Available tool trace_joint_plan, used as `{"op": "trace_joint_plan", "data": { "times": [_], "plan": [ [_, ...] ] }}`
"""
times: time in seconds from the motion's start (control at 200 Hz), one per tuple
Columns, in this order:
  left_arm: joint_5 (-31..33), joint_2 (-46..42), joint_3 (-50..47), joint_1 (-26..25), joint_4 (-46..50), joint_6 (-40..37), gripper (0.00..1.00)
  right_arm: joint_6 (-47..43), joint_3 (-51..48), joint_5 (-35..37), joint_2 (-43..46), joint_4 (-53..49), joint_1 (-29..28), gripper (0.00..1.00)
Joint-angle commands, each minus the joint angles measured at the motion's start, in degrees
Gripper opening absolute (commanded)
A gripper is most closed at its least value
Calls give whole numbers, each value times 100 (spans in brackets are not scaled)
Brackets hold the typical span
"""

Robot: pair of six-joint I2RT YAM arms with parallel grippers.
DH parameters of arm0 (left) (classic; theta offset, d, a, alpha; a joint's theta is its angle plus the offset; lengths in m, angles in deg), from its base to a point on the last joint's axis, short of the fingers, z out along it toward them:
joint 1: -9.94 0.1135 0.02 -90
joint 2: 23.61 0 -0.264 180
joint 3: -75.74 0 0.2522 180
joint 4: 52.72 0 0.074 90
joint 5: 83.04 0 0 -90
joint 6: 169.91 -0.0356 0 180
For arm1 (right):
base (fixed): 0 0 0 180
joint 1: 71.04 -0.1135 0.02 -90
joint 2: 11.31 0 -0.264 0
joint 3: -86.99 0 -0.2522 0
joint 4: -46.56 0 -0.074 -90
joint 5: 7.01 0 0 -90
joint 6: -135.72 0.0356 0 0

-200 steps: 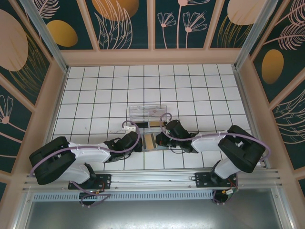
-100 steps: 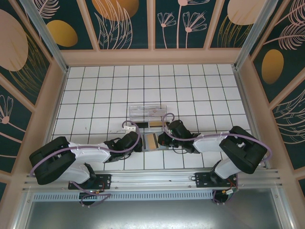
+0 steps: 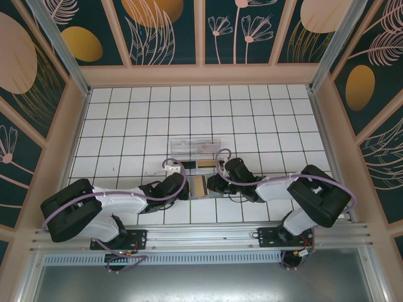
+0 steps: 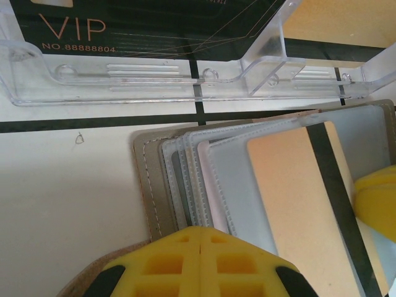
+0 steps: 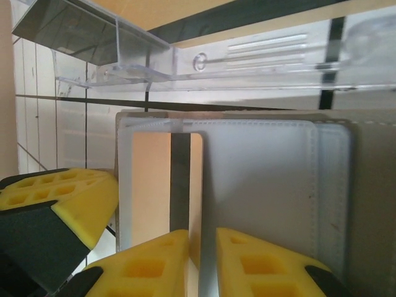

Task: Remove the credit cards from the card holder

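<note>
The grey card holder [image 3: 198, 187] lies open on the tiles between my two grippers. Its clear sleeves fan out in the left wrist view, and a tan credit card [image 4: 297, 185] with a black stripe sits in the top sleeve. My left gripper [image 4: 201, 238] is shut, its tips resting on the near edge of the sleeves. My right gripper [image 5: 202, 247] is open by a narrow gap, and the long edge of the tan credit card [image 5: 154, 185] runs into that gap. From above, the left gripper [image 3: 182, 187] and right gripper [image 3: 211, 185] flank the holder.
The clear plastic tray [image 3: 195, 149] stands just beyond the holder, close in both wrist views [image 4: 185, 80] [image 5: 260, 59]. A black VIP card [image 4: 124, 25] shows through it. A dark card [image 3: 187, 165] and a tan one [image 3: 204, 164] sit in the tray's front compartments.
The right gripper has shifted a little along the holder. The left gripper has stayed on the holder's left edge.
</note>
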Motion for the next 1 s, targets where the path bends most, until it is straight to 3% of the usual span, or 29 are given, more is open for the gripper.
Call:
{"op": "trace_joint_plan", "data": {
  "times": [0.0, 0.801, 0.991],
  "plan": [
    [-193, 136, 7, 8, 410, -90, 0, -98, 95, -185, -254, 169, 31, 21],
    [-260, 224, -9, 10, 313, -81, 0, -103, 477, -389, -602, 238, -101, 20],
    [-269, 224, -30, 8, 296, -75, 0, -121, 541, -381, -623, 198, -118, 12]
  ]
}}
